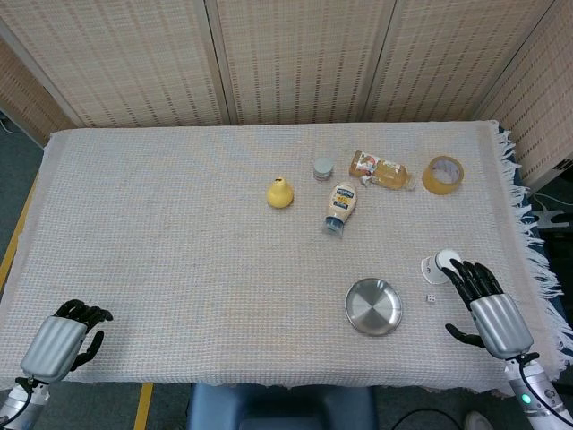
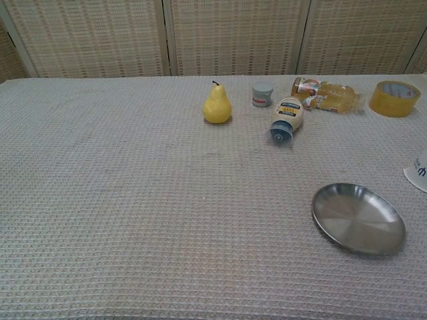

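Both hands are missed by the chest view, where a white cup point(image 2: 419, 175) is cut off at the right edge. A woven cloth point(image 1: 179, 251) is spread over the bench, backed by reed screens point(image 1: 295, 58). From the head view, the cup point(image 1: 439, 264) is seen touching the spread fingers point(image 1: 466, 276) of the right hand point(image 1: 488, 309), a small die point(image 1: 431, 296) just beside. The left hand point(image 1: 63, 345) is rested with fingers curled on nothing.

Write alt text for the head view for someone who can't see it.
The right robot hand reaches toward a small white cup standing upside down on a beige woven tablecloth, with a round steel plate beside it. The left robot hand rests at the near left edge, holding nothing.
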